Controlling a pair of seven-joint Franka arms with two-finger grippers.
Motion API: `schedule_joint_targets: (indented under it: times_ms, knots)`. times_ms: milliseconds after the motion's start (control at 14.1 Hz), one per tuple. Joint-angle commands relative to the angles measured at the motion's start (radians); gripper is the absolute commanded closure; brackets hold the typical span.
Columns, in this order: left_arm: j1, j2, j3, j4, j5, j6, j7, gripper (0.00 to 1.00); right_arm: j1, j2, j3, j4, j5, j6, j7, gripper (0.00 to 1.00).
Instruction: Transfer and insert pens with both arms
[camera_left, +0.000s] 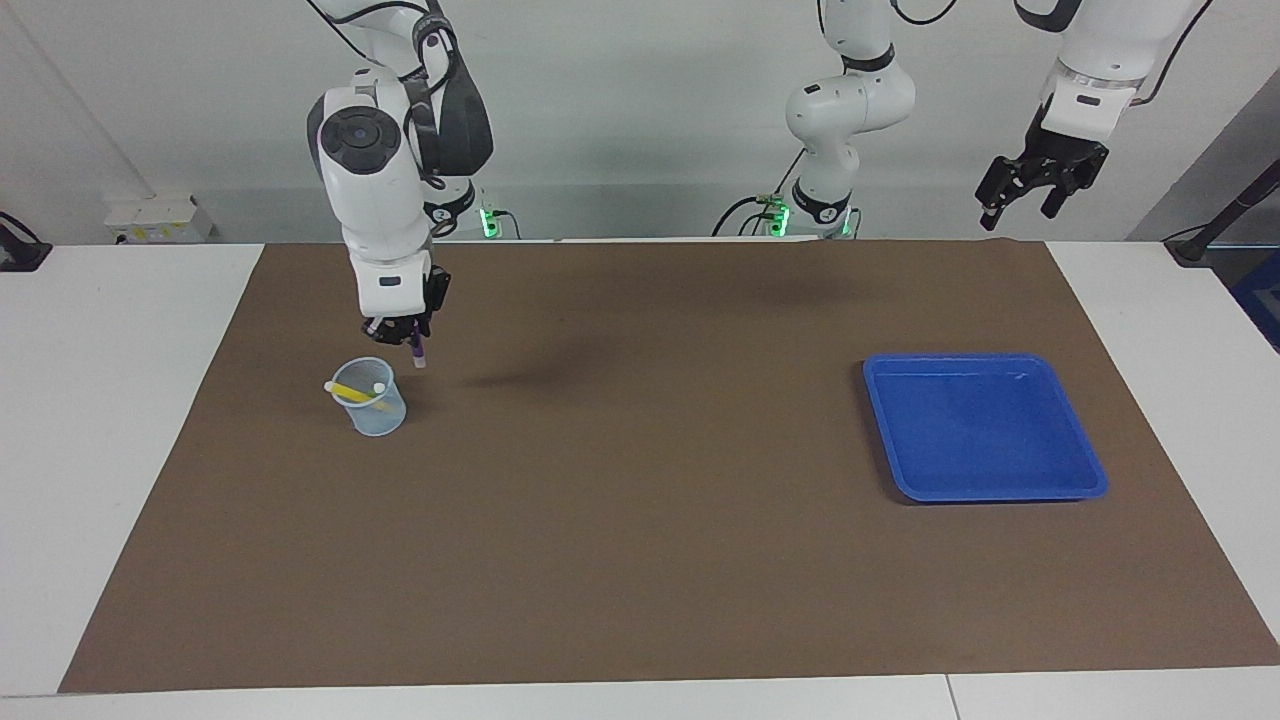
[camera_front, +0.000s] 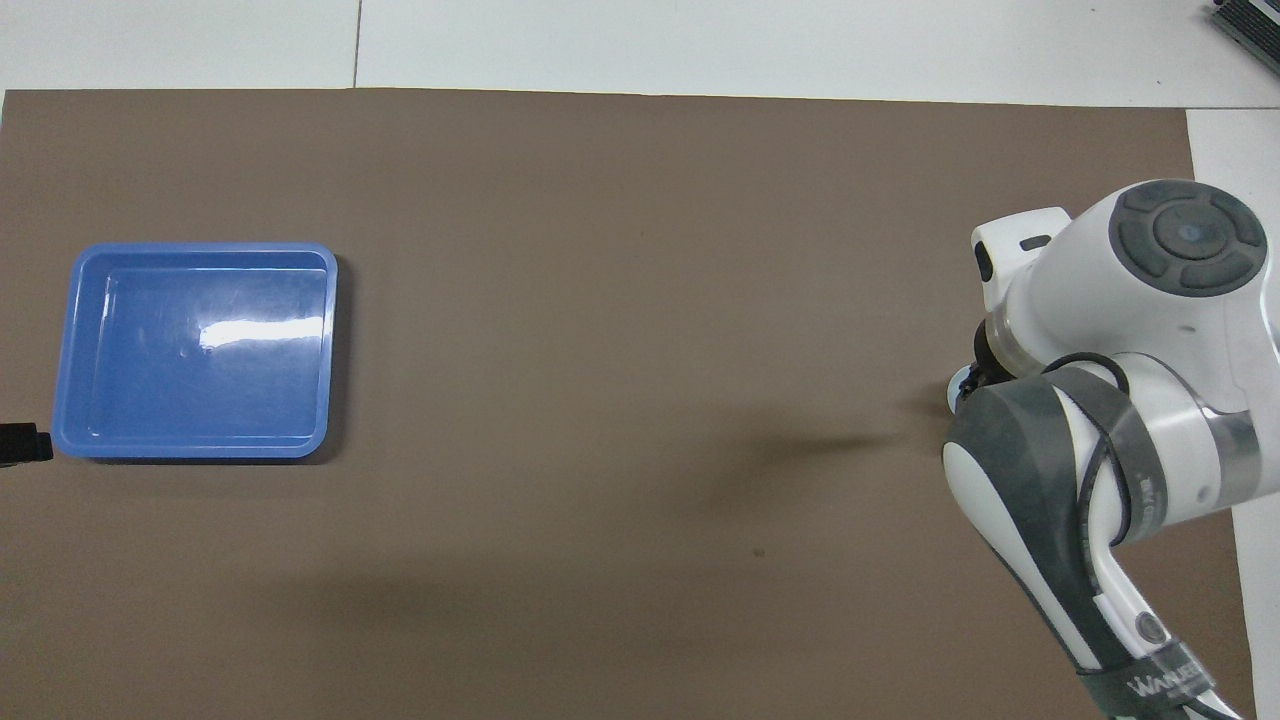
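Purple pen (camera_left: 416, 352) clenched in our right end effector (camera_left: 408, 332) beside the cup (camera_left: 377, 408) with the yellow pen (camera_left: 352, 392) in; tray (camera_left: 1092, 480) bare, left end effector (camera_left: 1040, 190) spread, moving.

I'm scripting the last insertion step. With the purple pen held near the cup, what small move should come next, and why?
Probably shift the right pincer over the cup, then lower: the purple pen hangs beside the rim, tip down, not yet above the opening holding the yellow pen.
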Motion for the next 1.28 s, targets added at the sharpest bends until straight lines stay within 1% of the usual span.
schedule_joint_targets:
  times_ms: [0, 142, 213, 426, 497, 568, 639, 781, 923, 994, 1065, 1136, 1207]
  knots:
    - [-0.007, 0.057, -0.005, 0.076, 0.054, -0.017, 0.015, 0.00, -0.059, -0.022, 0.012, -0.015, -0.072, 0.008, -0.169, 1.00]
    - [-0.012, 0.072, -0.010, 0.095, 0.062, -0.014, 0.014, 0.00, -0.120, -0.019, 0.014, -0.041, -0.072, 0.084, -0.244, 1.00]
    - [-0.012, 0.084, -0.011, 0.113, 0.062, -0.018, 0.014, 0.00, -0.136, -0.019, 0.015, -0.059, -0.072, 0.120, -0.249, 1.00]
    - [-0.026, 0.109, -0.011, 0.147, 0.065, -0.020, 0.012, 0.00, -0.140, -0.014, 0.015, -0.098, -0.067, 0.198, -0.243, 1.00]
    - [-0.027, 0.118, -0.011, 0.162, 0.065, -0.027, 0.012, 0.00, -0.139, -0.014, 0.015, -0.111, -0.058, 0.209, -0.236, 1.00]
    - [-0.029, 0.147, -0.010, 0.197, 0.065, -0.050, 0.012, 0.00, -0.139, -0.016, 0.015, -0.121, -0.054, 0.209, -0.214, 1.00]
    - [-0.058, 0.173, 0.001, 0.237, 0.065, -0.082, 0.012, 0.00, -0.139, -0.017, 0.017, -0.124, -0.054, 0.207, -0.179, 1.00]
    - [-0.130, 0.219, 0.064, 0.294, 0.067, -0.113, 0.011, 0.00, -0.140, -0.017, 0.015, -0.134, -0.038, 0.204, -0.163, 1.00]
    - [-0.173, 0.249, 0.104, 0.302, 0.065, -0.112, 0.012, 0.00, -0.165, -0.017, 0.015, -0.156, 0.020, 0.209, -0.153, 1.00]
    - [-0.187, 0.258, 0.105, 0.303, 0.065, -0.109, 0.012, 0.00, -0.182, -0.017, 0.015, -0.164, 0.037, 0.210, -0.145, 1.00]
    - [-0.196, 0.267, 0.107, 0.304, 0.065, -0.106, 0.012, 0.00, -0.183, -0.017, 0.015, -0.164, 0.040, 0.210, -0.140, 0.83]
    - [-0.213, 0.279, 0.107, 0.305, 0.065, -0.106, 0.012, 0.00, -0.186, -0.017, 0.015, -0.164, 0.040, 0.210, -0.134, 0.49]
    - [-0.221, 0.290, 0.105, 0.304, 0.064, -0.101, 0.011, 0.00, -0.186, -0.017, 0.015, -0.164, 0.040, 0.209, -0.130, 0.27]
